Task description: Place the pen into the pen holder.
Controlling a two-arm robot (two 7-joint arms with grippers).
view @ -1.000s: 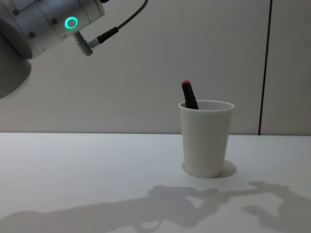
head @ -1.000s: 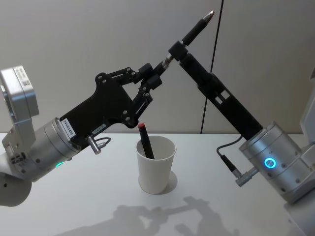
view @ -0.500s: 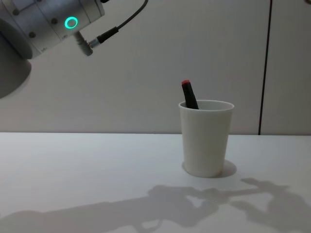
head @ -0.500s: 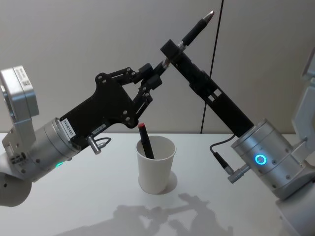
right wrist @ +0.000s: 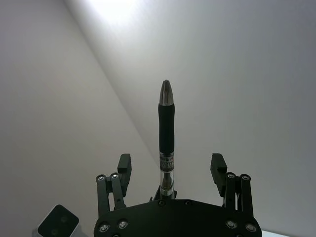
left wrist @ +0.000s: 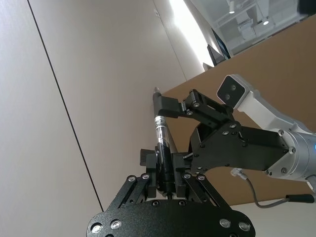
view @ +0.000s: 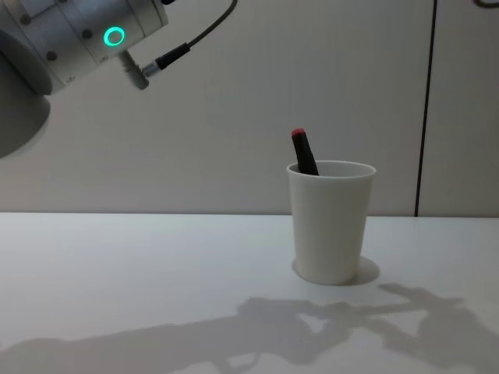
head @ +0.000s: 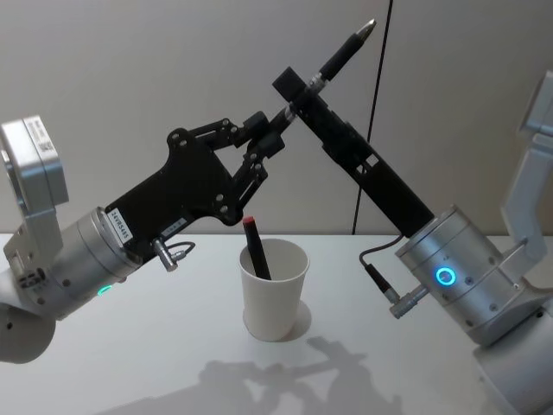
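The pen [head: 341, 55] slants up and away, metal tip topmost, its lower end pinched in the left hand [head: 275, 130] high above the white paper cup [head: 275, 290] on the worktop [head: 173, 346]. The right hand [right wrist: 170, 190] has its fingers spread either side of the barrel. Both arms reach up, crossing there. A red-capped marker [view: 304, 152] leans in the cup.

The right pincer [head: 292, 89] has slid left, along the pen [head: 344, 54].
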